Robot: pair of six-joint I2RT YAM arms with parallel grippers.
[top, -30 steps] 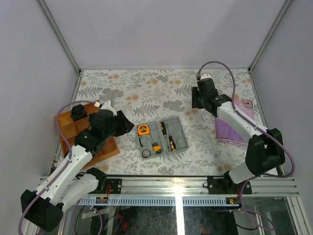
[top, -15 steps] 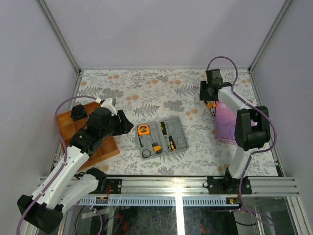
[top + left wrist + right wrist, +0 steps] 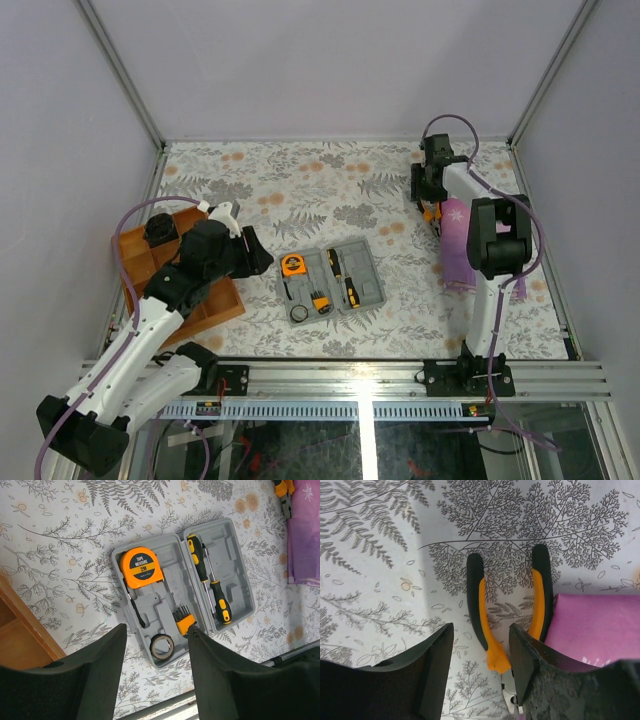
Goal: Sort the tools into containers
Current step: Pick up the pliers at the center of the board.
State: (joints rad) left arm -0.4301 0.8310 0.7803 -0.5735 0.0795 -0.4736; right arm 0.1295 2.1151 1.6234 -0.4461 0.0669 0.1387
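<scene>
My right gripper [image 3: 480,635] hung with its fingers apart, holding nothing, just over the pliers [image 3: 494,659] lying on the table [image 3: 380,595] right beside the purple cloth [image 3: 600,630], so I might have pinched the cloth too.

The pictures are evenly and brightly lit; glare is caught on the silver aluminium front rail [image 3: 365,375]; a soft shadow is thrown across the fern-printed white tablecloth [image 3: 375,565].

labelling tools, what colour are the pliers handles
Orange and black pliers; clearest in the right wrist view.
</scene>
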